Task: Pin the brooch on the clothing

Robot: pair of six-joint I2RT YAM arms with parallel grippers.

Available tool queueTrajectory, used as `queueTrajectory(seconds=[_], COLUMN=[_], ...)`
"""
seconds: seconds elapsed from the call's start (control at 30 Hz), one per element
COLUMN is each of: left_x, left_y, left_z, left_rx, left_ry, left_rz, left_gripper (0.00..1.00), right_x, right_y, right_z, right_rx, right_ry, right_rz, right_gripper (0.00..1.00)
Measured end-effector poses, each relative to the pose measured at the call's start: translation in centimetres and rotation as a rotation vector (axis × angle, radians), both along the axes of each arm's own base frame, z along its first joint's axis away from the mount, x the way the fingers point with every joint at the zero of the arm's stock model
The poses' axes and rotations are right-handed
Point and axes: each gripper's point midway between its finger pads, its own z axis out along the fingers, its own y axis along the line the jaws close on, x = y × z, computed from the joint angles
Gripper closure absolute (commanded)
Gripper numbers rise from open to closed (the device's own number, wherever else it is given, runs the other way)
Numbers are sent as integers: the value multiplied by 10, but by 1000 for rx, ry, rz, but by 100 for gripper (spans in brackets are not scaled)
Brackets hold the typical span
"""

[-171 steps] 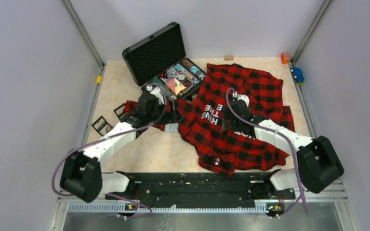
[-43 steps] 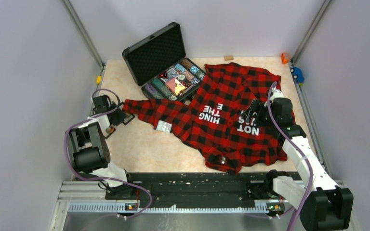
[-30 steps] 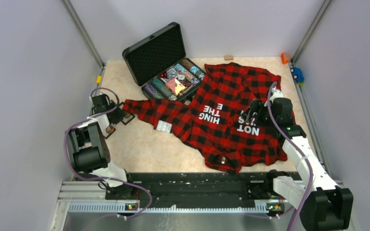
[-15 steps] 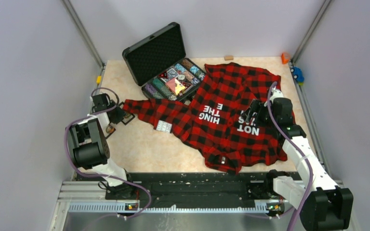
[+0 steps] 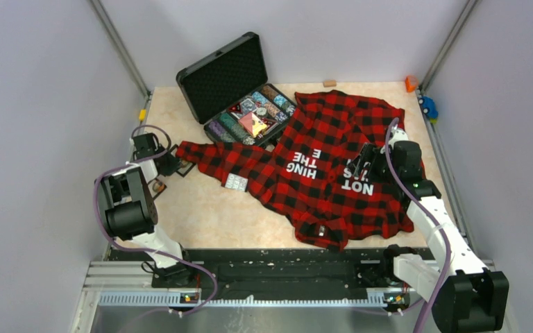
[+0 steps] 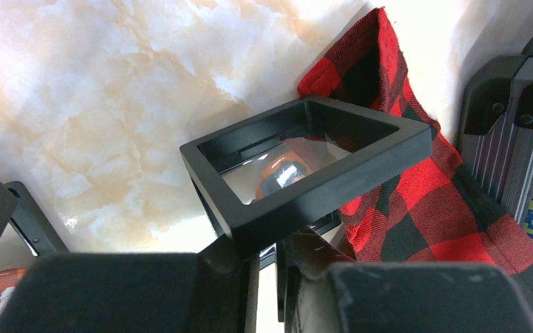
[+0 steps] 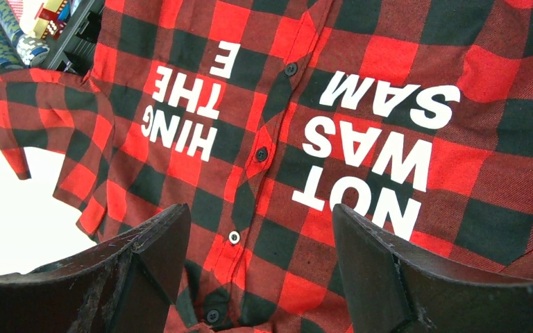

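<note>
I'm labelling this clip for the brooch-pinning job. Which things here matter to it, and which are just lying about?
For the job: checked shirt; black display frame with an orange-grey piece inside, probably the brooch.
Lying about: open compartment case, silvery packet, wooden block, blue toy.

Flannel shirt (image 7: 284,173): white block lettering, reading upside down in the right wrist view. At 9 o'clock of the button placket (image 7: 261,154): HING, THE, E. At 3 o'clock: NOT, WAS, SAM.
</note>
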Motion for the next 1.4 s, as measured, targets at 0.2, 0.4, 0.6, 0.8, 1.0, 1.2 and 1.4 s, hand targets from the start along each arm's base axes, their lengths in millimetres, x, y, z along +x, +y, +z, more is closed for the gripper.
queueTrajectory(seconds=[0.2,0.4,0.6,0.8,1.0,1.2,1.4], left_x=[-3,2,0,-9,-3,6,11], left_y=[-3,-2,1,4,5,3,0], left_z=[11,42,37,10,8,8,4], left_rx=[2,32,47,49,67,88,90], left_ry=[-33,-129,-111,-9,7,11,29], left_rz=[-3,-10,-5,-2,-18,-39,-61], left_gripper=[100,100,82,72,63,58,55], right_x=[0,1,1,1,1,1,1], right_y=[0,0,0,0,1,1,2], right_z=[0,0,0,1,1,1,1], right_rx=[-3,-5,-4,-3,-2,1,2], right_ry=[-1,-3,-6,-6,-6,-5,-5], right_rz=[2,3,4,6,7,11,13], right_gripper=[24,24,24,24,24,24,24])
